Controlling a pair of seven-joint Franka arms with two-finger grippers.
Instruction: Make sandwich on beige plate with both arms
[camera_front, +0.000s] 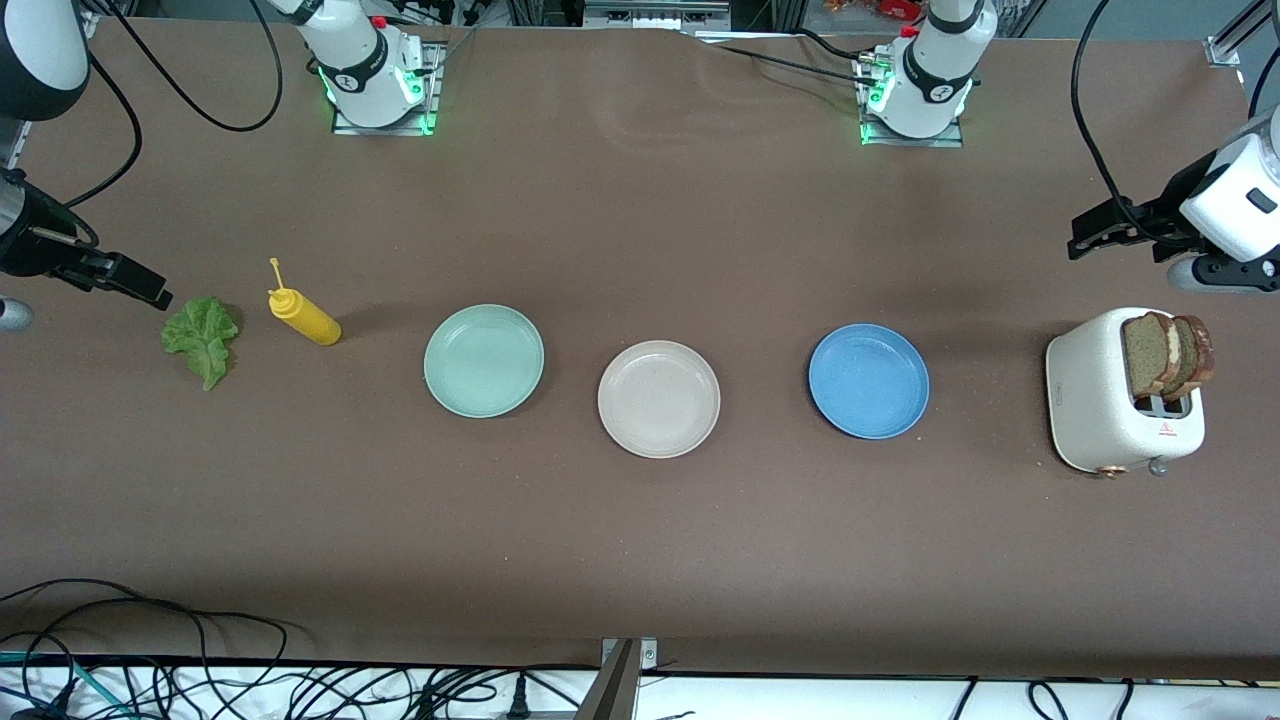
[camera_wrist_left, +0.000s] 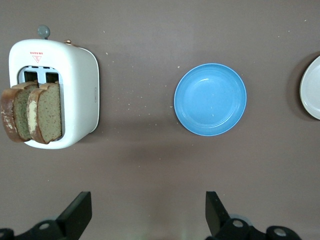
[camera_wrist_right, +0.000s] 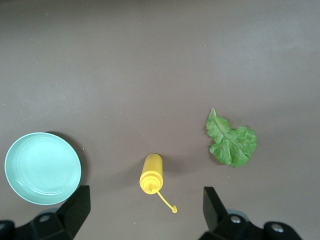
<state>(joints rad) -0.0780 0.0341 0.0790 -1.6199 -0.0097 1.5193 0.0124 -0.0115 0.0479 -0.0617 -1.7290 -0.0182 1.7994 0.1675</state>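
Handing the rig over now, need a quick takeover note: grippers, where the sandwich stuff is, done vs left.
Left gripper: open, empty, up over the table at the left arm's end, by the toaster.
Right gripper: open, empty, up at the right arm's end, by the lettuce leaf.
Two bread slices stand in the toaster slots.
Lettuce lies on the table beside the mustard bottle.
Beige plate sits bare between the mint plate and blue plate.
Done: nothing.
Left: bread, lettuce, bread onto the beige plate.
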